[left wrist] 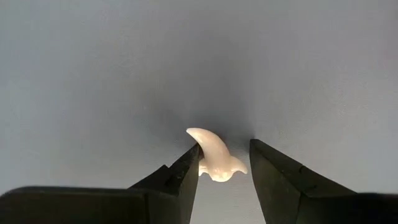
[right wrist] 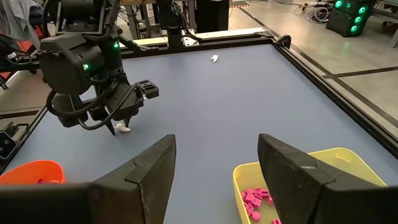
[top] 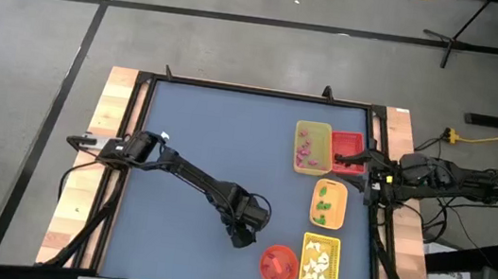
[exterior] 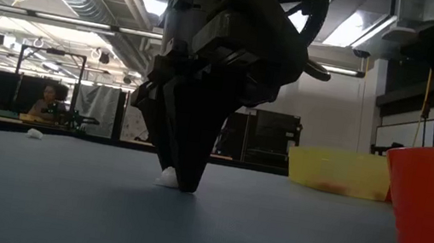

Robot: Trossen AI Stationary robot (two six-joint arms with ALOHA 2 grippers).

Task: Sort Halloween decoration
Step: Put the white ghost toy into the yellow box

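A small white ghost-shaped piece (left wrist: pixel 214 158) of the Halloween decoration lies on the blue table (top: pixel 200 153), left of the red-orange bowl (top: pixel 278 264). My left gripper (top: pixel 239 238) points straight down over it, open, with a finger on each side; the low view shows the fingertips (exterior: pixel 187 188) down at the table beside the piece (exterior: pixel 165 177). My right gripper (right wrist: pixel 214 168) waits open and empty at the table's right edge, above the red tray (top: pixel 347 152). A second white piece (right wrist: pixel 214 59) lies far off on the table. My left gripper comes at the white piece from above, its fingers open around it. One fingertip (left wrist: pixel 189 163) lies against the piece's curved side (left wrist: pixel 200 148); the other finger (left wrist: pixel 267 171) stands just clear of it. The piece lies flat on the table.
Along the right side stand a yellow tray (top: pixel 313 147) with pink pieces, the red tray, an orange tray (top: pixel 328 204) with green pieces and a yellow tray (top: pixel 320 263) with white pieces. The bowl stands close to the right of my left gripper. The table's middle and far left are bare but for my left arm and the two loose white pieces.
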